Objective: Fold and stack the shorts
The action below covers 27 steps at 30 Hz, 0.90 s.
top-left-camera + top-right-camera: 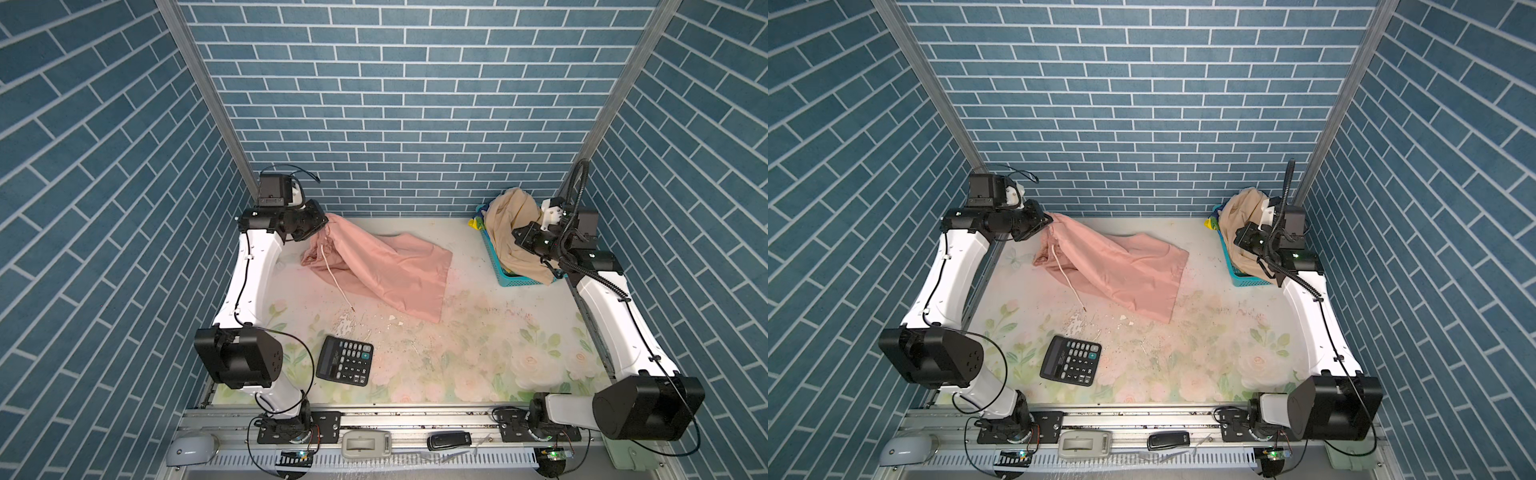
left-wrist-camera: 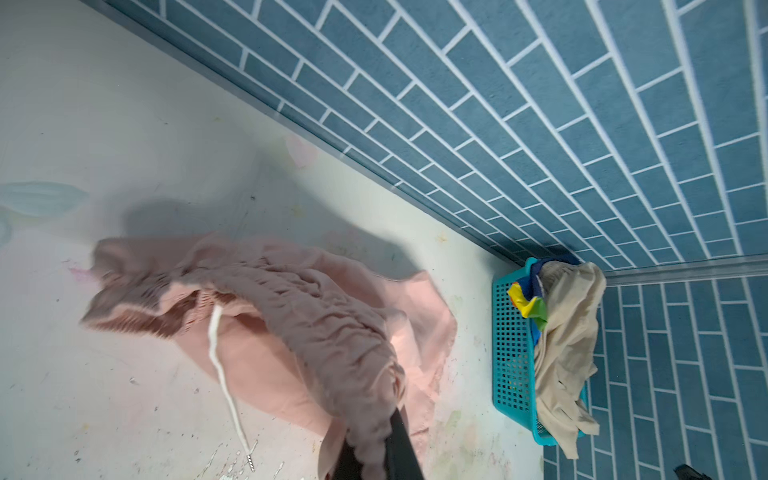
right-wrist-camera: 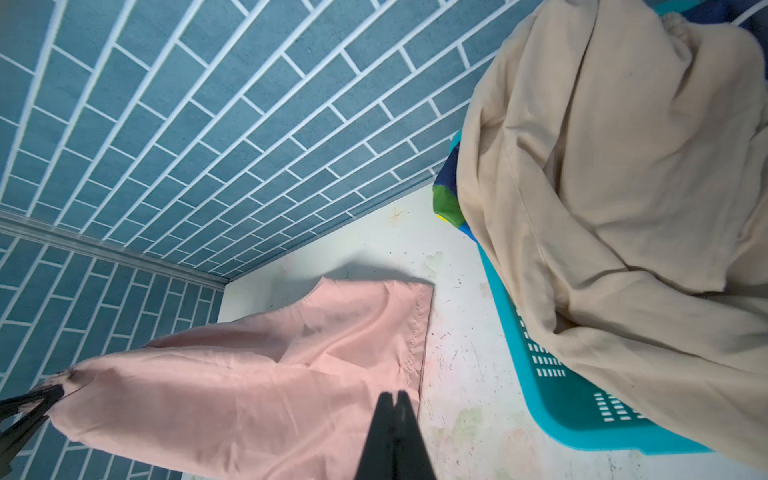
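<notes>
The salmon-pink shorts (image 1: 386,270) (image 1: 1121,270) lie spread across the far middle of the table. Their gathered waistband (image 2: 291,299) is lifted at the far left, where my left gripper (image 1: 322,222) (image 2: 374,440) is shut on it. A white drawstring (image 1: 336,282) hangs down to the table. The beige shorts (image 1: 513,224) (image 3: 623,166) are heaped over the teal basket (image 1: 513,279) at the far right. A corner of the rainbow-striped shorts (image 1: 476,224) (image 3: 446,199) pokes out beneath them. My right gripper (image 1: 517,232) (image 3: 392,395) hangs beside the basket, shut on nothing.
A black calculator (image 1: 345,360) lies at the front left of the floral table mat (image 1: 478,353). Paint flakes and crumbs (image 1: 345,324) are scattered near the middle. Blue brick-pattern walls (image 1: 395,124) close in the back and both sides.
</notes>
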Motion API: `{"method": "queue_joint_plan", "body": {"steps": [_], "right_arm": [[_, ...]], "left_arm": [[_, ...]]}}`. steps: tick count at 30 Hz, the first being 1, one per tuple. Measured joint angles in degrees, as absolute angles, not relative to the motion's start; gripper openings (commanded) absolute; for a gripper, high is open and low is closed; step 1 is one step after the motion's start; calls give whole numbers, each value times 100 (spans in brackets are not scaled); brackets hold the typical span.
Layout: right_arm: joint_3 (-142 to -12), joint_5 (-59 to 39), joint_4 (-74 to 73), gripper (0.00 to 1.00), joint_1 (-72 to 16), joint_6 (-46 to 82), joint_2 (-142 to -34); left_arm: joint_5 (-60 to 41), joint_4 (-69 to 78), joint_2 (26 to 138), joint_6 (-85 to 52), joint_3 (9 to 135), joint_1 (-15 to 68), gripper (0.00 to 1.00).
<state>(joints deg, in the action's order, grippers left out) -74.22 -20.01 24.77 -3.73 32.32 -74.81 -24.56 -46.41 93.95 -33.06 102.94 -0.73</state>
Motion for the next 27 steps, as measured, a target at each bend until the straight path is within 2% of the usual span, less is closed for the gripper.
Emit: {"method": "queue_joint_plan", "body": {"steps": [4, 9, 12, 17, 22, 24, 27], "right_arm": [[-6539, -1964, 2438, 33, -950, 3350, -7376], [-5341, -1920, 2370, 60, -1728, 3476, -7511], [-4943, -1855, 2241, 69, -2012, 3522, -7625], [-4582, -1712, 1789, 74, -2464, 3682, -8058], [-4530, -1612, 1365, 74, -2982, 3874, -8608], [-4541, -1579, 1225, 72, -3205, 3905, -8820], [-4619, -1533, 1083, 59, -3465, 3972, -9137]], "left_arm": [[-2591, -4578, 9397, -3417, 10009, -67, 0], [-2672, -4534, 9426, -3498, 9653, -67, 0], [-2692, -4506, 9426, -3496, 9623, -67, 0], [-2705, -4471, 9426, -3494, 9605, -67, 0], [-2705, -4462, 9417, -3492, 9566, -67, 0], [-2709, -4436, 9415, -3492, 9529, -67, 0], [-2714, -4421, 9406, -3489, 9463, -67, 0]]}}
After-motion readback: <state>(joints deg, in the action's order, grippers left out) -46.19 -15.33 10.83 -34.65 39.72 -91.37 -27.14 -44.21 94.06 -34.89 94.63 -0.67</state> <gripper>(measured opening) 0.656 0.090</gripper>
